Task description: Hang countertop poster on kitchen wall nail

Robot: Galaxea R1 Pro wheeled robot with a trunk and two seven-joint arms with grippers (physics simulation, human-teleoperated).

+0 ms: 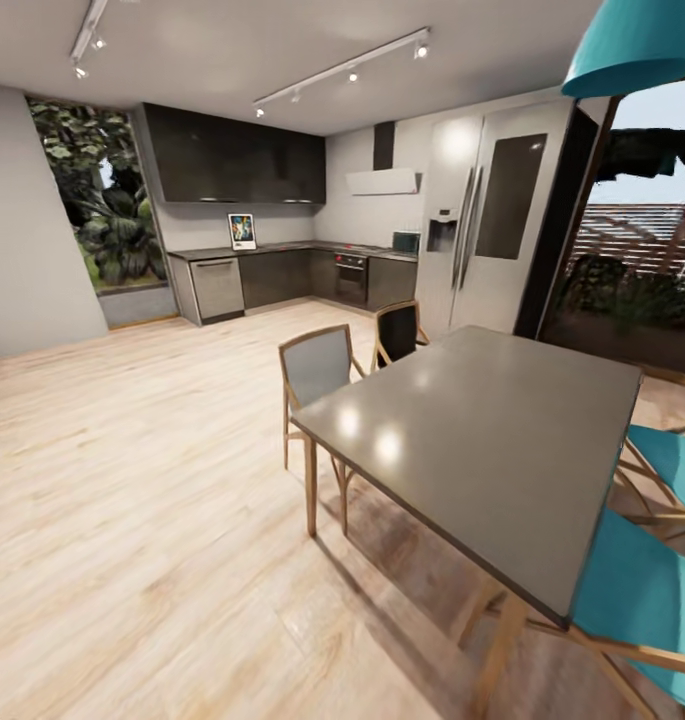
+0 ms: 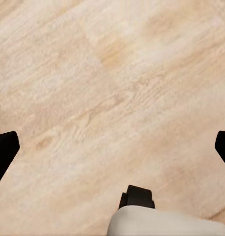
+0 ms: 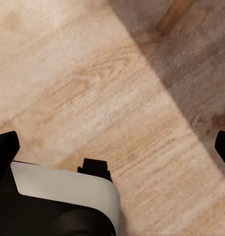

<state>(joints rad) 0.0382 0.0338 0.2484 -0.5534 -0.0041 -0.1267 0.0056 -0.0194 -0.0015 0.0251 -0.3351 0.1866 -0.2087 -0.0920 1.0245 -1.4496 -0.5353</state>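
Observation:
Far across the kitchen, the poster (image 1: 242, 231) stands upright on the kitchen countertop (image 1: 282, 248), leaning against the grey wall below the glossy black upper cabinets (image 1: 237, 157). It is small at this distance, a white-bordered rectangle with colourful figures. My left gripper (image 2: 112, 147) hangs open over the pale plank floor (image 2: 92, 88), its black fingertips (image 2: 4, 150) wide apart with nothing between them. My right gripper (image 3: 112, 147) is likewise open above the floor (image 3: 82, 83), near a table leg (image 3: 174, 14) and its shadow.
A grey dining table (image 1: 482, 440) with wooden legs fills the right foreground, with a grey chair (image 1: 317, 370), a black chair (image 1: 397, 330) and teal chairs (image 1: 642, 590) around it. A steel fridge (image 1: 487, 215) stands behind. Open floor (image 1: 132, 450) stretches left toward the cabinets.

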